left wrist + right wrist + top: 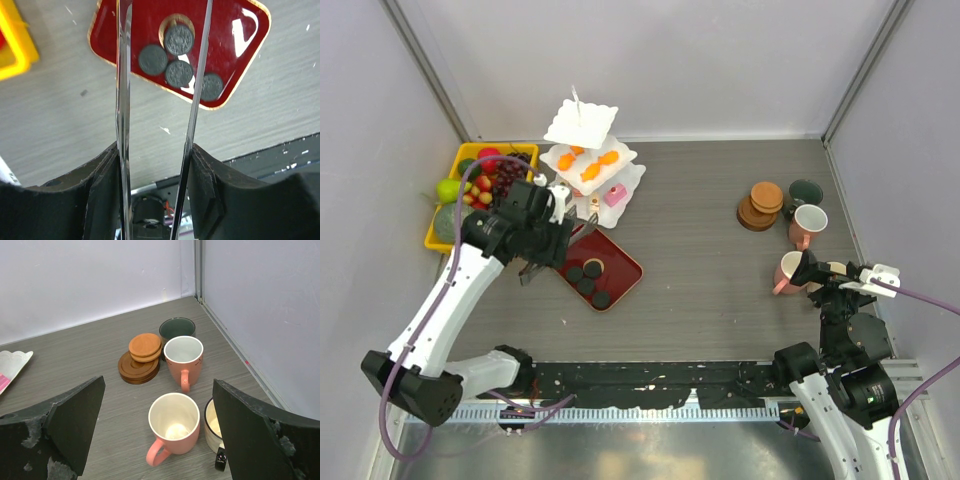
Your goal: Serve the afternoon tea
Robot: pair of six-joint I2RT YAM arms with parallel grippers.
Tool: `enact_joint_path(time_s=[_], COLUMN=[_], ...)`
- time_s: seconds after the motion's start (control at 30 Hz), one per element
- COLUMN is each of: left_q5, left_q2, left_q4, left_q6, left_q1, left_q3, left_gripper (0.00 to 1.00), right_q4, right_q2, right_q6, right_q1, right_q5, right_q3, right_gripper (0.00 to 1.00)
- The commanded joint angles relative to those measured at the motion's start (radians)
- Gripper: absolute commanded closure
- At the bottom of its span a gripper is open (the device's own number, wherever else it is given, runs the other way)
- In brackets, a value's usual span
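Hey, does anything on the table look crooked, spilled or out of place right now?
Only the coaster stack beside the green mug: its lighter top coasters sit shifted off-centre over the darker ones, toward that mug. The mugs all stand upright, and I see nothing spilled.

- The top external camera looks steeply down from above and behind the arm bases. It takes in the whole table, with the red tray left of centre.
- The left wrist camera hangs close over the red tray. It looks down past the fingers of the left gripper and along the metal tongs.
- The right wrist camera sits low, far right of the red tray. It faces the back corner between the fingers of the right gripper, near the mugs.
- The top and left wrist views share the tray and its black round pastries.
- The top and right wrist views share the mugs, the coasters and an edge of the white stand.
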Motion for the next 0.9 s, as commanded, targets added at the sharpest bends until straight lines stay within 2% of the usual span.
enact_joint_path(time_s=[0.0, 0.17, 0.33, 0.87], left_q5=[0.075, 0.095, 0.094, 0.057], left_q2=[-0.051, -0.059, -0.025, 0.093], left_q4=[0.016, 0.045, 0.06, 0.08], left_q6=[-0.049, -0.068, -0.074, -0.059], left_q1=[-0.007, -0.017, -0.039, -0.069], left_q3=[-0.114, -0.231, -0.286, -0.319], left_gripper=[0.45, 0.44, 0.43, 0.47], right_q4=[0.041, 0.041, 0.042, 0.041], right_q2=[0.008, 0.008, 0.014, 0.014], right_q6=[-0.015, -0.015, -0.016, -0.015], right_q1=[0.005, 0.005, 0.005, 0.005], right_q5=[0.012, 0.015, 0.017, 0.018], right_q3=[0.001, 0.001, 0.001, 0.0], right_gripper=[0.05, 0.05, 0.04, 0.05])
